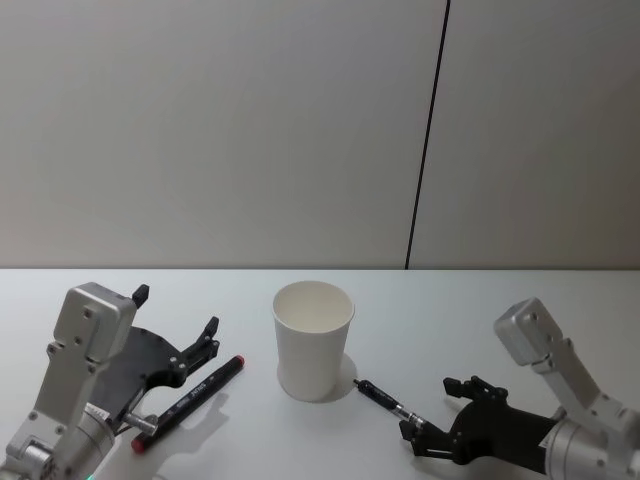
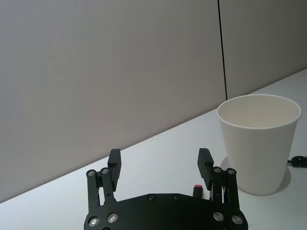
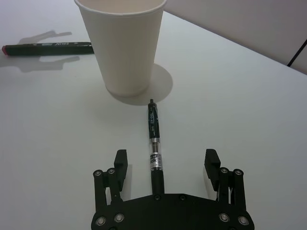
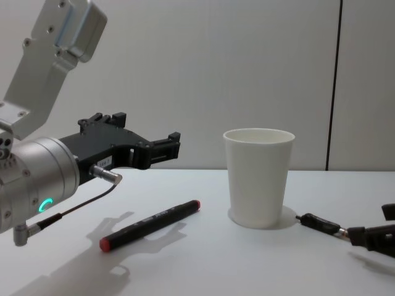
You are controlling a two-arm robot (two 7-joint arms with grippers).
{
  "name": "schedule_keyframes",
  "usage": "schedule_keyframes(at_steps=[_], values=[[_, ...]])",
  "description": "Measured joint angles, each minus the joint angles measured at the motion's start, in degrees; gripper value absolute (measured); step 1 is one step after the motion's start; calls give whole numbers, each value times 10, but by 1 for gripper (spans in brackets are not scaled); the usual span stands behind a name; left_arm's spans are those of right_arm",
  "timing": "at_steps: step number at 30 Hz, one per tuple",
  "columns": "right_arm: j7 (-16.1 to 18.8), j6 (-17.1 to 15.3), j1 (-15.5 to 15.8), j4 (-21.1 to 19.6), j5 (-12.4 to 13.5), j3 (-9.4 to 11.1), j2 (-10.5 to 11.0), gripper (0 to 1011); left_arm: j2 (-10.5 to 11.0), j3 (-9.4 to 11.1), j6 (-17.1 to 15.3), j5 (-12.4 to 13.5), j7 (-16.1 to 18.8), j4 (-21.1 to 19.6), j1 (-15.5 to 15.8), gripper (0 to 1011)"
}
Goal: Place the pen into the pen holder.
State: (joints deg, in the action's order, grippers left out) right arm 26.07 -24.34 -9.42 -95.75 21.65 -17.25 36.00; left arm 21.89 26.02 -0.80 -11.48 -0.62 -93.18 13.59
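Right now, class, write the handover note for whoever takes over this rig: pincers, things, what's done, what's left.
Left pincer: open, empty, raised near the red-tipped marker.
Right pincer: open, low, straddling the black pen at its rear end, not gripping.
Pen holder: upright between them, looks empty; both pens lie on the table.
Done: nothing placed. Left: close on a pen, lift it, drop it into the holder.
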Motion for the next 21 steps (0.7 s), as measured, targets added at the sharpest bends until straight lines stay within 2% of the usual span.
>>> schedule_keyframes(at_steps=[12, 21], values=[[-5, -21, -21, 30, 18, -9, -22, 1001, 0, 0, 0, 0, 0, 0, 0, 1003], [-10, -23, -31, 44, 22, -16, -29, 1001, 0, 0, 0, 0, 0, 0, 0, 1003]])
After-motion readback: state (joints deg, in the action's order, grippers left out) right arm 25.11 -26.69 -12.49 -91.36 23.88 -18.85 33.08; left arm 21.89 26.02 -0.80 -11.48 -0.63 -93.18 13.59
